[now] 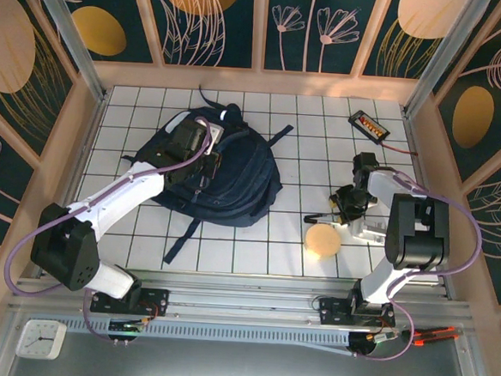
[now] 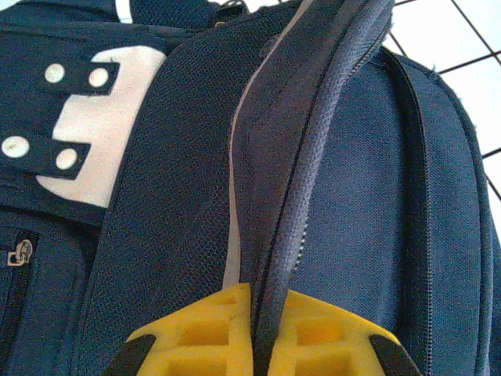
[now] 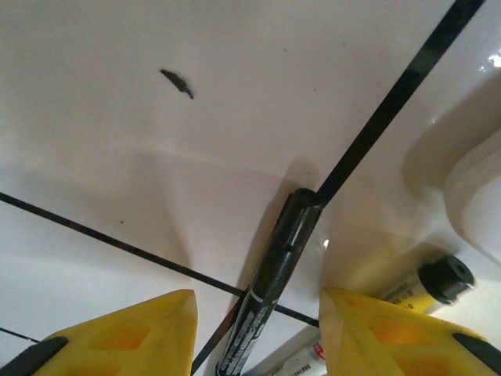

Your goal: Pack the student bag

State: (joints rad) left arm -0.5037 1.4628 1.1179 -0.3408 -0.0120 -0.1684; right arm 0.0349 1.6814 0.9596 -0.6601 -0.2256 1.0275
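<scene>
Yellow-tipped, my left tool [image 2: 262, 333] is clamped on the zipper lip of the bag [image 2: 352, 196]. I judge the pinch is meant to hold the mouth up for loading. Across the counter [image 1: 297, 140], my right tool [image 3: 257, 313] hangs low with its tips apart. It straddles what looks like a black pen [image 3: 274, 266] lying flat, set so that a squeeze would take it. The bag lies on the left half of the counter under my left tool, well apart from my right tool and to its left.
</scene>
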